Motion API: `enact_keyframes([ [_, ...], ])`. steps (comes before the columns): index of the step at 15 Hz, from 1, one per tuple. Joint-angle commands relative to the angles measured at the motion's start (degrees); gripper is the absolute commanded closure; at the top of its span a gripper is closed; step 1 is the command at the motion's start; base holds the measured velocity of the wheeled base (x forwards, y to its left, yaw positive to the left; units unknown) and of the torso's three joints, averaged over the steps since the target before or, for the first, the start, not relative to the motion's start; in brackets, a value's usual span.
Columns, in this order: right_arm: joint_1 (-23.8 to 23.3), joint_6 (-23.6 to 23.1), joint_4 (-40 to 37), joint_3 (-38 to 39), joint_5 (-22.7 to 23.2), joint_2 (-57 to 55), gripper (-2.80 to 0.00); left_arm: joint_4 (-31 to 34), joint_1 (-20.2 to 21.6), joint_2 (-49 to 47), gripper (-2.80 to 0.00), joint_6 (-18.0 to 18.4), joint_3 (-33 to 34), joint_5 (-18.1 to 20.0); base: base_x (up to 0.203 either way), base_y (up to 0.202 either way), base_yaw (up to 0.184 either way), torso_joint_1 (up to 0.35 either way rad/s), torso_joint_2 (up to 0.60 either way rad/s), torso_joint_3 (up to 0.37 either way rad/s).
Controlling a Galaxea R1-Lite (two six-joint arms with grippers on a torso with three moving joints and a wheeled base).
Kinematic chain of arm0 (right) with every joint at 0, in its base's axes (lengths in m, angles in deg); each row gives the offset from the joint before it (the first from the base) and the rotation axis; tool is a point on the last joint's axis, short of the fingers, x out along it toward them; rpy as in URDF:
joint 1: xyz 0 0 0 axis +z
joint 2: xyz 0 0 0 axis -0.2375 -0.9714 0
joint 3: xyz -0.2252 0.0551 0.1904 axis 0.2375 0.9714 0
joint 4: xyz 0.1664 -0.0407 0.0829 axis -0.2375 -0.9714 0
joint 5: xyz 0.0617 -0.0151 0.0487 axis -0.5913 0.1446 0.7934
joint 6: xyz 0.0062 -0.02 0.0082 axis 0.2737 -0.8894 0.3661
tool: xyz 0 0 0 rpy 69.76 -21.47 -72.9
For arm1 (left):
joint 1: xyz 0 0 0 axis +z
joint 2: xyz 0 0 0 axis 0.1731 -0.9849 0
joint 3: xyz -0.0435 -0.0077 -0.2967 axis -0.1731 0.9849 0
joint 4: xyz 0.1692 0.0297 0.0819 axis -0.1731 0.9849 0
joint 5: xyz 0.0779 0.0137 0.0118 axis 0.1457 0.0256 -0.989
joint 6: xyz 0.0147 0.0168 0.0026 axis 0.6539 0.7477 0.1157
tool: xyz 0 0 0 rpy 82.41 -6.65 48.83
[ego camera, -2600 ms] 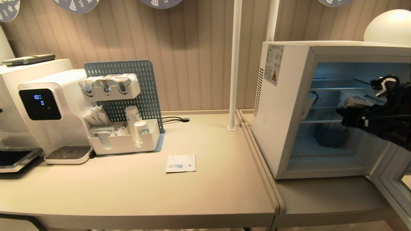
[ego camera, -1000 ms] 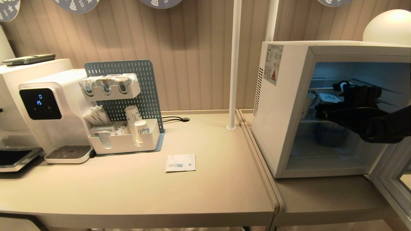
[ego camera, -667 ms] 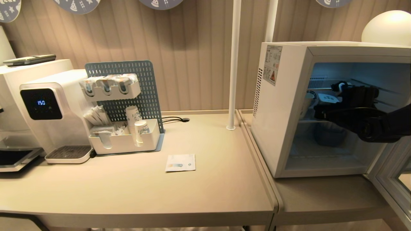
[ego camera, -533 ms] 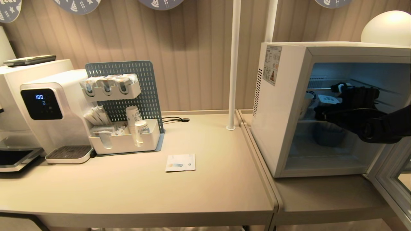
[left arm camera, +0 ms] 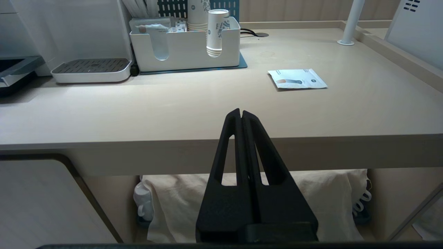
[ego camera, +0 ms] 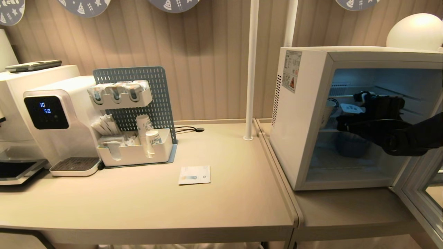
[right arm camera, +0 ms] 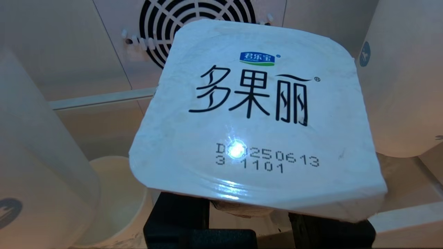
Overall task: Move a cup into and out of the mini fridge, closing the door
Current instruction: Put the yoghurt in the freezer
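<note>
Head view shows the mini fridge [ego camera: 304, 114] standing with its door [ego camera: 420, 193] swung wide, only a corner of the door's frame showing at the picture's edge. Inside it, the right gripper [ego camera: 341, 121] reaches over the wire shelf [ego camera: 346, 90], its fingers clamped on the cup [ego camera: 351, 108], which sits in the middle compartment beside a taller white paper cup [ego camera: 327, 112]. A dim blue tub [ego camera: 351, 144] stands on the fridge floor below; what it holds cannot be made out. On the table [ego camera: 207, 204] a white organiser bin [ego camera: 135, 154] holds stacked paper cups [ego camera: 147, 133] and sachets, and its upper tray [ego camera: 119, 95] holds a row of pods. In the right wrist view the cup [right arm camera: 259, 117] fills the frame: a squarish white foil lid with rounded corners, a small green and blue mark, large black characters and a printed date code, slightly tilted. Its body is hidden under the lid, and only the black fingers [right arm camera: 180, 218] show beneath it. Pale cups crowd both sides, cut off by the frame, with a fan grille [right arm camera: 193, 17] behind. In the left wrist view the left gripper [left arm camera: 241, 116] hangs before the table edge, fingers pressed together.
</note>
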Motion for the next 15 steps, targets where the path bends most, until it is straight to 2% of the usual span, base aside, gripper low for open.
enact_keyframes([
  [1,0.06,0.05,-0.31,-1.05,-0.02,-2.70,0.00,-0.01,0.07,-0.07,0.00,-0.09,0.00,-0.01,0.000,0.000,0.000,0.000,0.00,0.000],
  [6,0.15,0.24,-0.36,-3.52,-0.10,-5.07,0.00,-0.01,-0.01,-0.07,0.00,-0.02,0.00,0.00,0.000,0.000,0.000,0.000,0.00,0.000],
  [15,0.21,0.19,-0.40,-2.29,-0.19,-3.97,0.00,-0.01,0.07,-0.07,0.00,-0.02,0.00,0.00,0.000,0.000,0.000,0.000,0.00,0.000],
])
